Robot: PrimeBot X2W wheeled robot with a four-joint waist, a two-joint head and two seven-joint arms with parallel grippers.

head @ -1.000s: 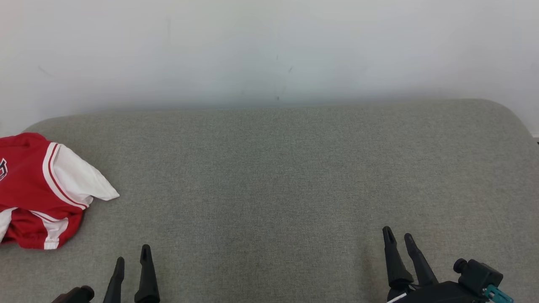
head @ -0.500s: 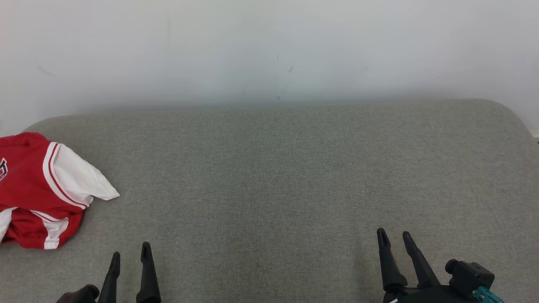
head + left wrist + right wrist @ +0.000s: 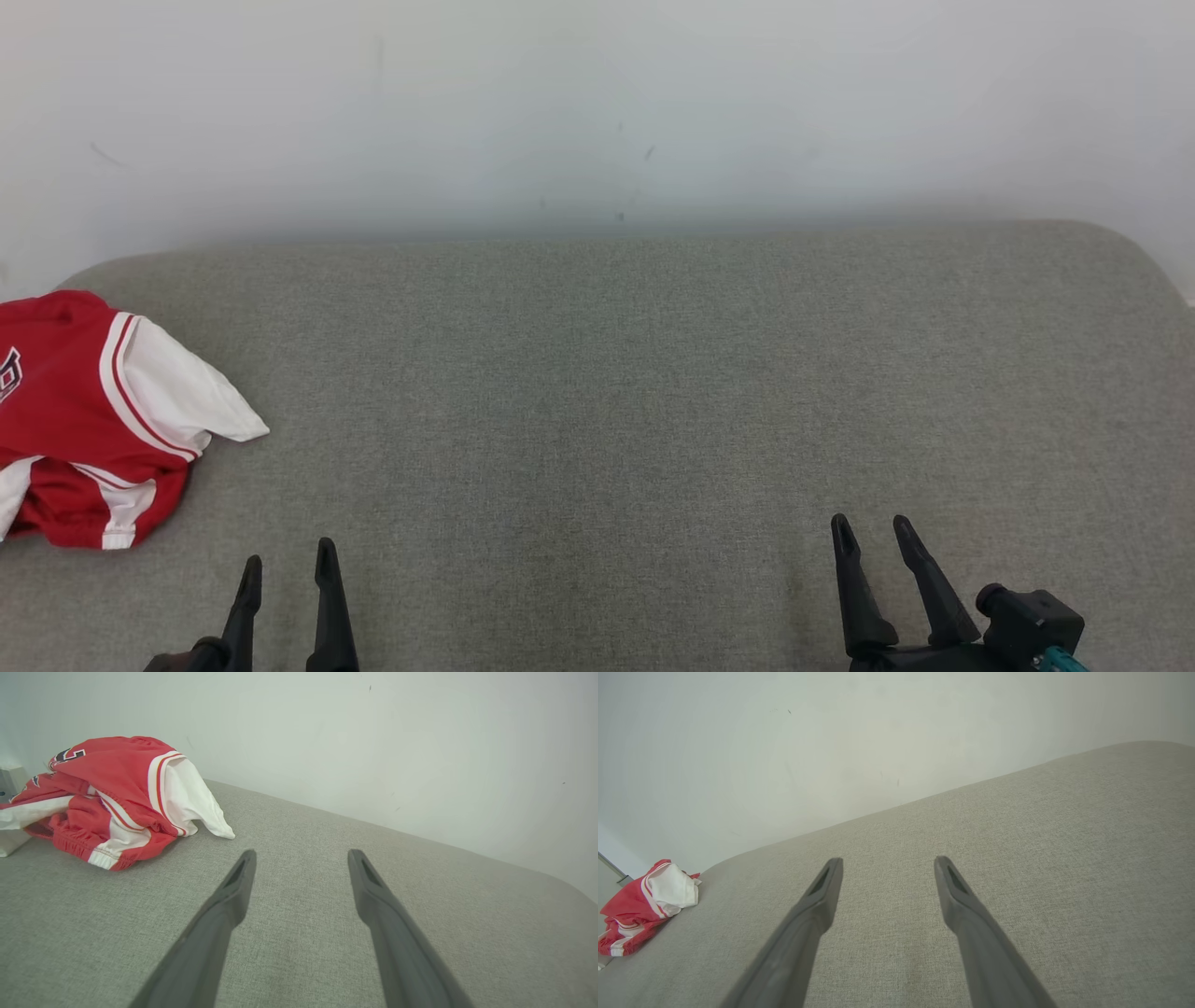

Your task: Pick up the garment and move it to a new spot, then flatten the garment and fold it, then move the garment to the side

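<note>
Red and white fabric, a crumpled jersey-style garment point(image 3: 93, 420), lies bunched at the far left edge of a grey upholstered surface point(image 3: 597, 392), with one white sleeve pointing toward the middle. Nearer the robot and to the right of the cloth, apart from it, the left gripper point(image 3: 288, 553) hovers with its two dark fingers spread and nothing between them. The step in hand appears to be the first pickup, and this arm is the closer one. It would do best to pinch a raised fold of the red body rather than the loose sleeve, then lift the heap fully clear before carrying it to the bare middle. Far right, well apart from the garment, the right gripper point(image 3: 872, 521) is likewise spread and empty.
</note>
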